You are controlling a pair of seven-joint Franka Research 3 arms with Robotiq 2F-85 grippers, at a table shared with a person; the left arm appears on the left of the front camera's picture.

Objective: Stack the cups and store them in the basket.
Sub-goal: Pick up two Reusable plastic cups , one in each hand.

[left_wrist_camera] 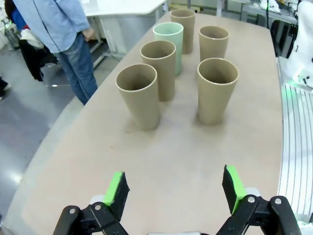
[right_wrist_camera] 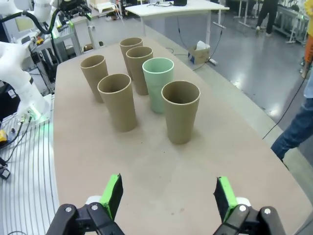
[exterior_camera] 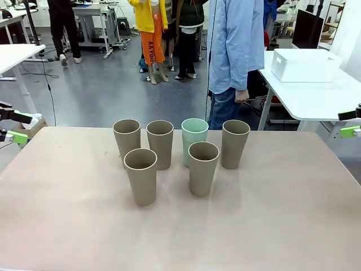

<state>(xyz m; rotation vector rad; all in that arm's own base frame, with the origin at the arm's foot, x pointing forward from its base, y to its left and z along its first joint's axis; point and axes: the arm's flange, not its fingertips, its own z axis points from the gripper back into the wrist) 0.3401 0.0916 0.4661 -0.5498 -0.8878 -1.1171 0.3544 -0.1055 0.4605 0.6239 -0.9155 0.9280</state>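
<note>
Six cups [exterior_camera: 140,175] are standing upright and unstacked on the surface [exterior_camera: 271,226]; the basket [exterior_camera: 304,66] is sitting apart on a far table [exterior_camera: 316,99]. The left gripper [left_wrist_camera: 173,188] and right gripper [right_wrist_camera: 168,193] are hovering wide open, holding nothing. Stacking is apparently just beginning: the next move calls for grasping one cup.

A glossy grey floor [exterior_camera: 113,90] lies beyond the tan table [exterior_camera: 282,226], with white desks [exterior_camera: 316,99] at either side.
</note>
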